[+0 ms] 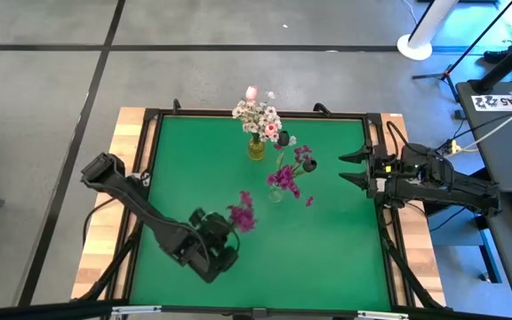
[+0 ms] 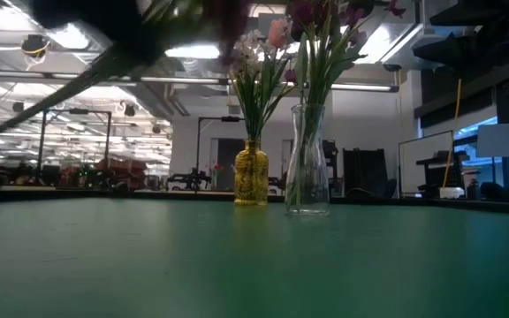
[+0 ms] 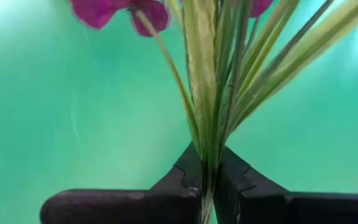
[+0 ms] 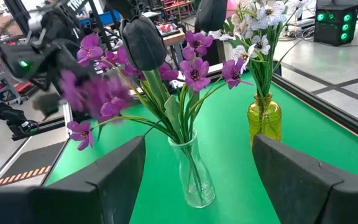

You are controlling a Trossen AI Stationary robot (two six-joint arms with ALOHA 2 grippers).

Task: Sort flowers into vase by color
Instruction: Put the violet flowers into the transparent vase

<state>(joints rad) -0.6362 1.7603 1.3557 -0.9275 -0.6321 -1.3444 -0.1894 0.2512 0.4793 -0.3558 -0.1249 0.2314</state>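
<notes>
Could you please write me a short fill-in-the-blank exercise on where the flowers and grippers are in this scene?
1. The left gripper is shut on the stems of a ____ sprig.
2. The white flowers stand in the ____ vase.
3. The dark bloom stands in the ____ vase.
4. The right gripper, at the table's right edge, is ____.

Missing words: magenta; yellow; clear; open

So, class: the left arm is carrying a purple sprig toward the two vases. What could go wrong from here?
1. The clear vase looks light and already crowded with purple and dark blooms; pushing in another stem could tip it.
2. The left pincer clamps the purple sprig low on thin stems, so it may sway and miss the narrow neck.
3. The yellow vase stands close by, so the stem could land there.
</notes>
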